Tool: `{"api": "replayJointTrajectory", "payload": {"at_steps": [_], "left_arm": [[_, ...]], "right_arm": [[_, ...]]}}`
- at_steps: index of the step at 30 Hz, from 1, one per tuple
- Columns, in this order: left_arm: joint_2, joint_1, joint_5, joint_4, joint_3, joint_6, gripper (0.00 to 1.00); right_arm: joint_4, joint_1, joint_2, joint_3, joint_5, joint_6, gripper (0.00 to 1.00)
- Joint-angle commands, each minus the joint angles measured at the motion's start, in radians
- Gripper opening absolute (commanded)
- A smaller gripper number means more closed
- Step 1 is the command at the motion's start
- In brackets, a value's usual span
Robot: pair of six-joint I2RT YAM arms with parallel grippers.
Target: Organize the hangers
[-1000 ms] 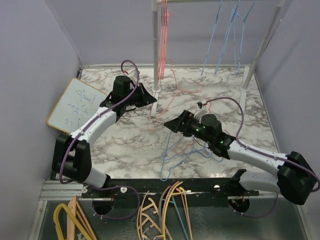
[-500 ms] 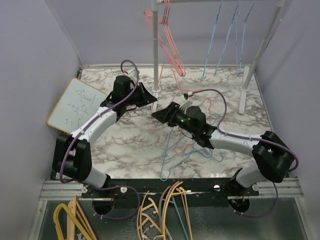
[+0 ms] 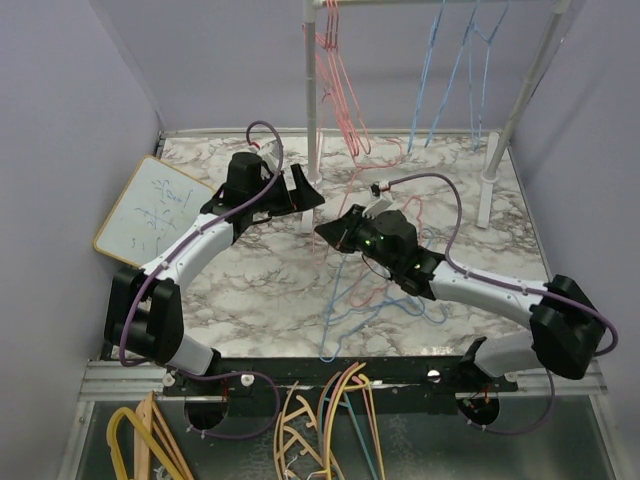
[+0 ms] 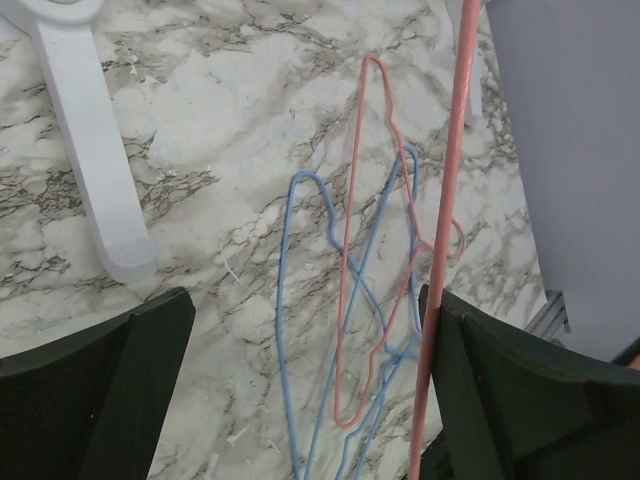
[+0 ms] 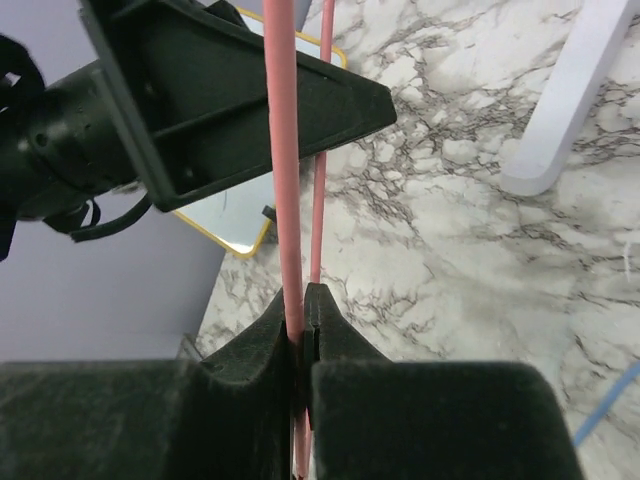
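Centrally, a thin pinkish-red wire hanger (image 5: 285, 150) was pinched between the closed fingers of the right gripper (image 5: 303, 305), above the marble-patterned table (image 3: 250, 280). Its straight wire ran up and away from that gripper, passing between the wide-apart fingers of the left gripper (image 3: 306, 190), close beside one finger; whether it touched was unclear. The left gripper seemed the nearer one for a handover. Slender, smooth, triangular loose hangers (image 4: 345, 300), blue and pink, lay tangled on the table below. Other hangers (image 3: 335, 70) dangled from a white rack (image 3: 311, 110) behind.
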Motion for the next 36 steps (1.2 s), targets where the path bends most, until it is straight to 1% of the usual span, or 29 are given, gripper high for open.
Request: {"api": "replayJointTrajectory", "payload": {"at_steps": [1,4,6,8,11,14,16,21,25,29,31,33,36], "left_arm": [[-0.035,-0.005,-0.039,-0.125,0.069,0.247,0.99],[-0.054,-0.003,-0.064,-0.179,0.081,0.344,0.99],[-0.071,0.0,-0.078,-0.19,0.07,0.383,0.99],[-0.081,0.005,-0.084,-0.214,0.068,0.417,0.99],[-0.083,0.012,-0.106,-0.28,0.073,0.481,0.99],[-0.098,0.019,-0.138,-0.302,0.057,0.519,0.99],[-0.117,0.024,-0.142,-0.29,0.036,0.525,0.99],[-0.164,0.064,-0.124,-0.266,-0.016,0.53,0.99],[-0.195,0.124,-0.113,-0.251,-0.051,0.533,0.99],[-0.226,0.186,-0.074,-0.23,-0.076,0.514,0.99],[-0.241,0.204,-0.059,-0.221,-0.088,0.505,0.98],[-0.255,0.215,-0.046,-0.21,-0.098,0.498,0.98],[-0.266,0.218,-0.04,-0.202,-0.1,0.492,0.97]], "right_arm": [[-0.315,0.01,-0.147,-0.021,0.058,-0.107,0.01],[-0.498,0.012,-0.243,-0.055,0.081,-0.126,0.01],[-0.604,0.012,-0.311,-0.08,0.096,-0.142,0.01],[-0.719,0.012,-0.365,-0.071,0.113,-0.173,0.01],[-0.905,0.012,-0.395,0.03,0.149,-0.268,0.01],[-1.134,0.012,-0.357,0.181,0.261,-0.308,0.01],[-1.208,0.012,-0.349,0.245,0.32,-0.342,0.01],[-1.276,0.012,-0.309,0.387,0.437,-0.413,0.01],[-1.306,0.012,-0.212,0.56,0.534,-0.496,0.01],[-1.356,0.008,-0.065,0.779,0.654,-0.568,0.01],[-1.341,-0.015,-0.005,0.863,0.654,-0.624,0.01],[-1.294,-0.066,0.038,0.926,0.607,-0.683,0.01],[-1.258,-0.149,0.092,1.015,0.552,-0.731,0.01]]}}
